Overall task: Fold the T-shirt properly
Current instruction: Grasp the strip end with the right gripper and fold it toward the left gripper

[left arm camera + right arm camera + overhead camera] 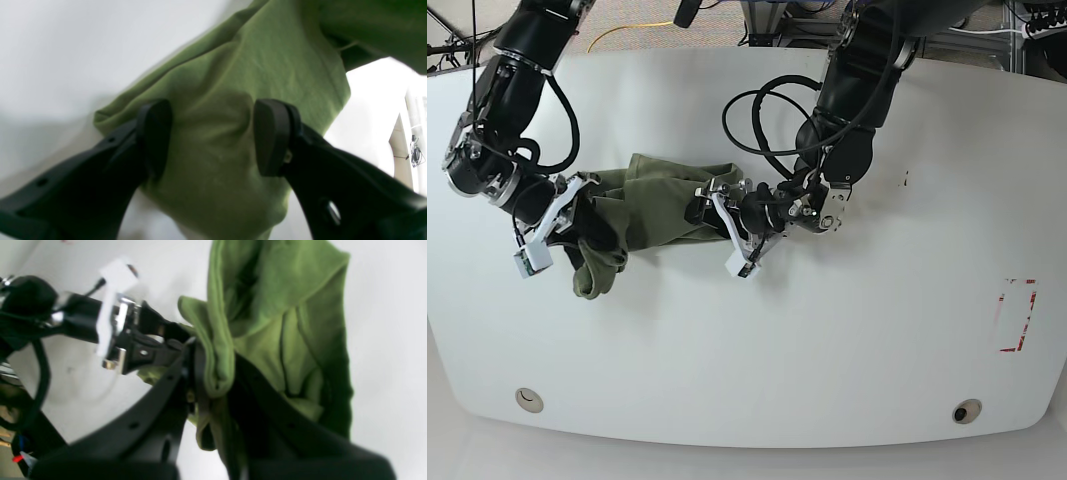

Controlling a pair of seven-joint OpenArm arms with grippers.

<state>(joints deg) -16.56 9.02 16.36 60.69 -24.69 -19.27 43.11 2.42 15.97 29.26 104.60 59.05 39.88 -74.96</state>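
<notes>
1. T-shirt is lying bunched in a long crumpled band on the white table, in the left half of the base view, nearer the far edge than the near one, well apart from every corner.
2. Right gripper is clamping down on a wad of the T-shirt at the end towards the table's left edge; in the right wrist view the jaws are pinched together with a rolled hem bulging out between them, and a loose end is drooping below the grip towards the near edge.
3. Left gripper is sitting at the other end of the cloth with its jaws standing apart; in the left wrist view the pads are straddling a smooth stretch of fabric and not squeezing it, so nothing is being held on that side.
4. Handling, as a judgement: light, very soft, no stiffness at all, so it is sagging and creasing wherever unsupported; cotton looks grippy, not slippery, not fragile.
5. One pinch point is only dragging it into a rope; two spread points are probably needed to pull it flat.
6. Best hold looks like a hem or shoulder seam, where doubled cloth gives thicker bite; mid-panel grabs are risking picking up both layers.
7. Sleeves and collar are buried in folds; cannot tell which end is the neck.
</notes>
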